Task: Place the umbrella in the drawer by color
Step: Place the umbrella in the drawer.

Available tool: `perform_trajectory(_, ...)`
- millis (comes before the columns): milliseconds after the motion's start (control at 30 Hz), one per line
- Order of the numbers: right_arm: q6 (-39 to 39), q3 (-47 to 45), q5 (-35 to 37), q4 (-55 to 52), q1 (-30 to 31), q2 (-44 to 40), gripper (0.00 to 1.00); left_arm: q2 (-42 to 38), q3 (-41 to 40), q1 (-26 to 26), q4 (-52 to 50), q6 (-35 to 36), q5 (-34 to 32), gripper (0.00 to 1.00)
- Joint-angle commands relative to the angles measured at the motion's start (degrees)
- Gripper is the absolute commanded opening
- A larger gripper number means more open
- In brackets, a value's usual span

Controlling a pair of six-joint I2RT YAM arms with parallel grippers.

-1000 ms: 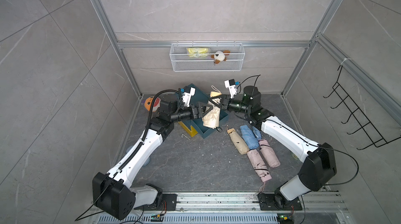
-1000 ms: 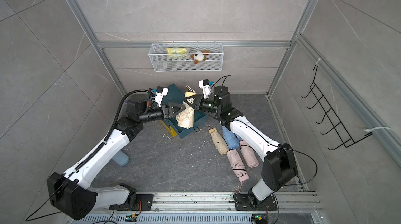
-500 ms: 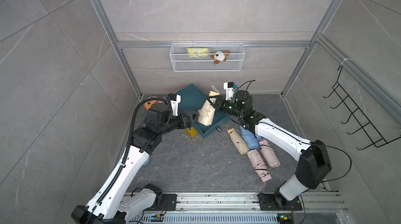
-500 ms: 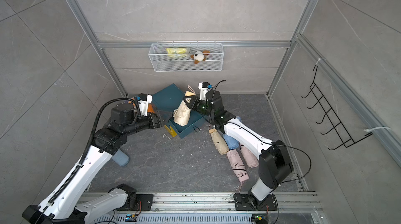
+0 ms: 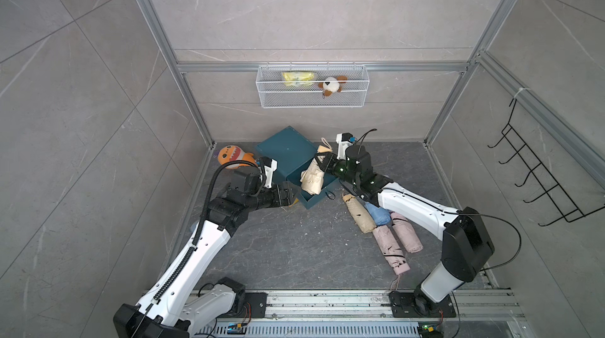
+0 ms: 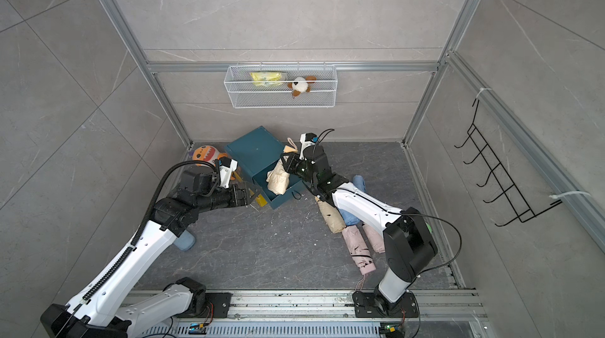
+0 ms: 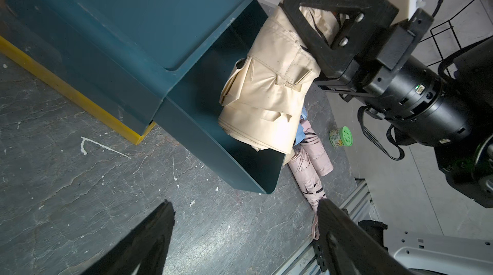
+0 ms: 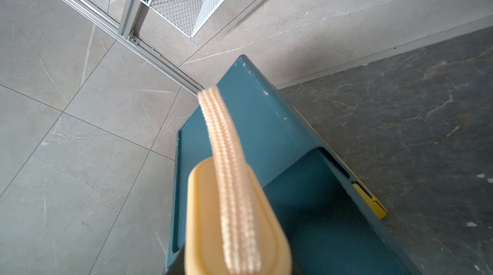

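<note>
Right gripper point(image 5: 322, 165) tight on cream folded umbrella point(image 7: 266, 95), lower end in teal drawer point(image 7: 213, 159) — left gripper point(image 7: 244, 207) wide, empty, nearby

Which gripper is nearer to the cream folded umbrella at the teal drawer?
Right. The right gripper is clamped on the cream folded umbrella near its handle end. The left gripper sits off the front corner of the teal drawer, jaws open, touching nothing.

Creased cream cloth umbrella point(image 7: 266, 95), matt teal plastic drawer point(image 7: 208, 148), rough stone floor point(image 7: 80, 193)
</note>
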Motion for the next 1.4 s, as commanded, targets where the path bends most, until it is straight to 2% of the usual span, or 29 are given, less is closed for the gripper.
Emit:
perform_trajectory(0,-1.82,1.65,2.62,1.50,1.46,0.62,0.31,-0.98,-0.13,0.19,2.40,0.38,1.94,0.87)
perform_trajectory(267,-2.11,1.16,4.57,0.40,3.36,0.75,0.36,-0.86,-0.36,0.19,2.49,0.68,1.78,0.87)
perform_trajectory(567,-5.67,-1.44,9.07,-1.42,3.55,-3.67,0.60,-0.31,-0.54,0.19,3.51,0.00,1.95,0.87)
perform_trajectory(1067,-14.08,-5.03,18.17,-3.77,3.46,-13.32,0.65,1.56,0.22,-0.14,4.22,-0.60,2.07,0.87)
perform_trajectory(1200,-16.30,-5.55,18.27,-8.01,3.34,-16.15,0.67,2.47,1.09,-0.76,4.27,-0.52,2.04,0.87)
perform_trajectory(1367,-20.01,-6.71,17.73,-16.06,2.39,-21.63,0.76,2.96,2.63,-2.23,3.82,0.23,1.05,0.87)
